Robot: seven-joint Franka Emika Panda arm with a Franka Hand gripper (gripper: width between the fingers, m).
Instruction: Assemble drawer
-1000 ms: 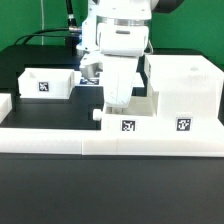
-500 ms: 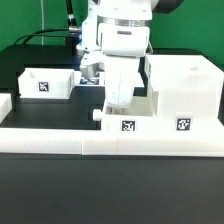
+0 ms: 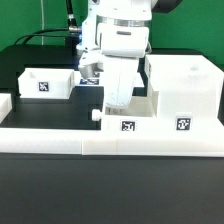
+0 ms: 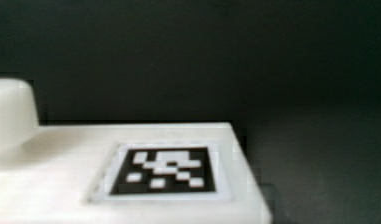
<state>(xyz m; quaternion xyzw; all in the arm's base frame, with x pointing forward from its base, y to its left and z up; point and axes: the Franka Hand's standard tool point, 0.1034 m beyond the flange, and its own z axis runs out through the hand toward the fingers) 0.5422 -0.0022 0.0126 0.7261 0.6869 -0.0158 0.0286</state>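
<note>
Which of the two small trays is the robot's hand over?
The middle tray beside the tall housing; the other tray sits apart on the exterior view's left.

Gripper [image 3: 118, 103] low over knobbed tray [image 3: 143, 121], perhaps inside, beside housing [image 3: 185, 85].

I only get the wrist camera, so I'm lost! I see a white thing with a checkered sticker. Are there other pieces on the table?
Observer: Yes, a second tray sits apart, toward the exterior view's left.
Operator: Where's the big box?
Observer: The box housing stands at the exterior view's right, next to the middle tray.
Operator: Is the pincer holding it?
Observer: The pincer is down at that tray. Open or shut, I can't tell.
</note>
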